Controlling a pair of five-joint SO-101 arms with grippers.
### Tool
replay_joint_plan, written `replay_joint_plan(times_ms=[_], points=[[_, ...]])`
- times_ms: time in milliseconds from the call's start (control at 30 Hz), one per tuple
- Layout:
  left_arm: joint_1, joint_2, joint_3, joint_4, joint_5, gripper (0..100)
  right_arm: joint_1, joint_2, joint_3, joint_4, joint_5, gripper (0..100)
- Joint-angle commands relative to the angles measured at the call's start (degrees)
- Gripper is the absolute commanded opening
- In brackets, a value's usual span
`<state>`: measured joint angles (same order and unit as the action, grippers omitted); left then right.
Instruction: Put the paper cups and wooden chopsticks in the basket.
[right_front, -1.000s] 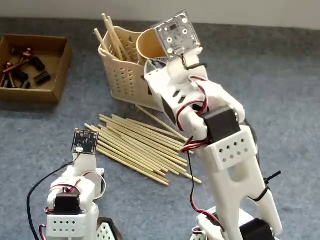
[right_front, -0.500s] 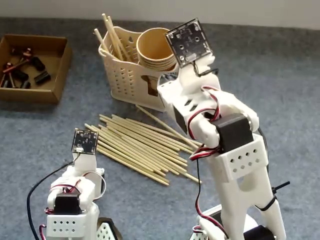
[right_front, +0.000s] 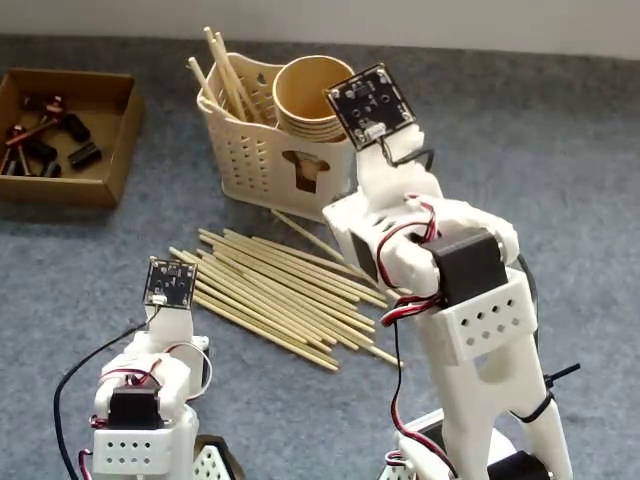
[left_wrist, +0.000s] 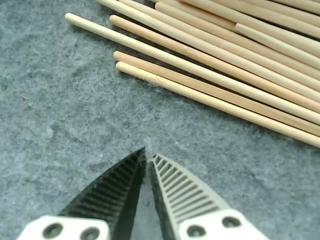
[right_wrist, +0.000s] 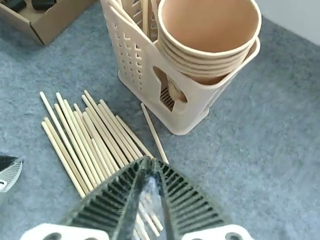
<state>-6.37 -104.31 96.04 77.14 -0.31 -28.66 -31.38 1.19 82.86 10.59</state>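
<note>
Right gripper (right_wrist: 150, 165): my fingers are pinched together on nothing, above the carpet just in front of the basket (right_wrist: 195, 112). Left gripper (left_wrist: 147, 156): closed to a sliver, empty, farther from the basket, by the loose chopsticks (left_wrist: 215, 65) lying in front of it. Paper cup stack (right_wrist: 210, 35) sits inside the basket beside upright chopsticks (right_front: 222, 70).

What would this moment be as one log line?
paper cups: stacked in basket | chopsticks: most on table | left gripper: shut | right gripper: shut
</note>
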Motion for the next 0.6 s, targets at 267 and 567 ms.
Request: replay_joint_plan(times_ms=[267, 567], points=[[0.31, -0.22, 1.1, 0.44, -0.26, 1, 0.57, -1.63, -0.22, 7.96, -0.09, 0.5], [0.31, -0.22, 1.1, 0.44, -0.26, 1, 4.09, -5.05, 0.75, 8.04, -0.53, 0.5]])
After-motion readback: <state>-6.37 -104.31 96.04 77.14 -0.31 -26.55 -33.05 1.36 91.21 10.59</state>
